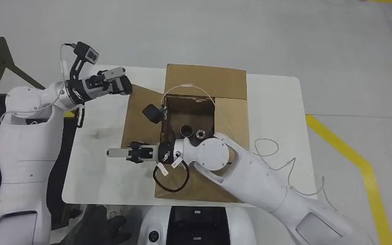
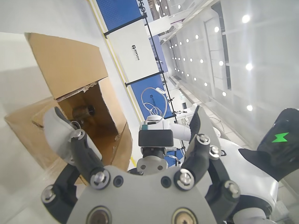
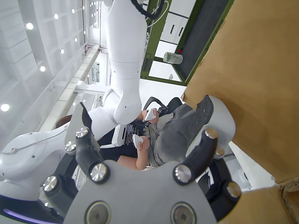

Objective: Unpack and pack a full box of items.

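box (image 1: 207, 81), brown cardboard and opened wide, is sitting mid-table by the far edge. left gripper (image 2: 127, 127) is gaping wide, empty, facing a dark cylinder (image 2: 84, 111) inside it. right gripper (image 3: 144, 115) is gaping empty beside a flap (image 3: 257, 71).

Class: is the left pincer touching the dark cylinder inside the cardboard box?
Apart. The top view shows the left pincer outside the cardboard box's walls, while the dark cylinder lies on its floor.
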You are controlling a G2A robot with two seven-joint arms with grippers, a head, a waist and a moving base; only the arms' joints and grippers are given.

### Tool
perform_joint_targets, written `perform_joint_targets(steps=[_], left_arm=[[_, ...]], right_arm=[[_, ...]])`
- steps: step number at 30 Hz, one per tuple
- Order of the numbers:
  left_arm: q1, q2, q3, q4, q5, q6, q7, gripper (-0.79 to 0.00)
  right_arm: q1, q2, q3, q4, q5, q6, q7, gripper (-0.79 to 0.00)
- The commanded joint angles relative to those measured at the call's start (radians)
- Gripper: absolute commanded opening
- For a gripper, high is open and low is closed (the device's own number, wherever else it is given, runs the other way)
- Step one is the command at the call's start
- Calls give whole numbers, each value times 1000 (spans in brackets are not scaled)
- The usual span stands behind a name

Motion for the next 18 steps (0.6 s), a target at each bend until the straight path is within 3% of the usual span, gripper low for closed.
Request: perform_joint_targets(steps=[1,8,18], left_arm=[[0,0,7,17,17,-5,15,0],[6,3,11,58,47,-24,24,0],[35,6,37,43,123,-26,37,0]], right_arm=[[-5,0,6,-1,-5,2,3,0],[-84,32,97,-80,-35,17,19,0],[-327,115,344,-312,-97,47,47,0]])
